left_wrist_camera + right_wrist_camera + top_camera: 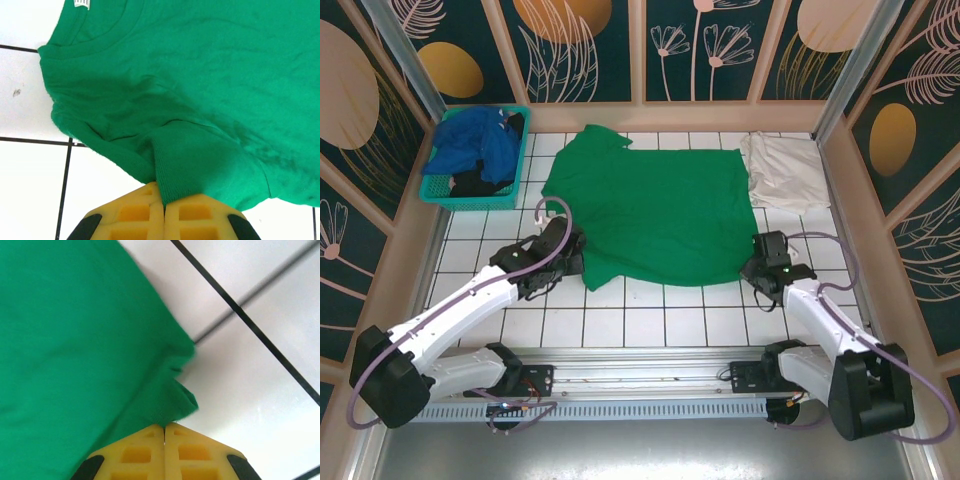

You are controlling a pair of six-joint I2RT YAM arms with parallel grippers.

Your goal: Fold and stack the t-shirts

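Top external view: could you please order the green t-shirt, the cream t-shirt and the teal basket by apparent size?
1. green t-shirt, by far the largest.
2. teal basket.
3. cream t-shirt.

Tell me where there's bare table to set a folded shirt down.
Roomiest: the tile strip between the green t-shirt and the rail, flanked by the left arm and right arm. A smaller patch lies between the basket and the left arm. The back is crowded: basket, green t-shirt and cream-white t-shirt sit nearly edge to edge.
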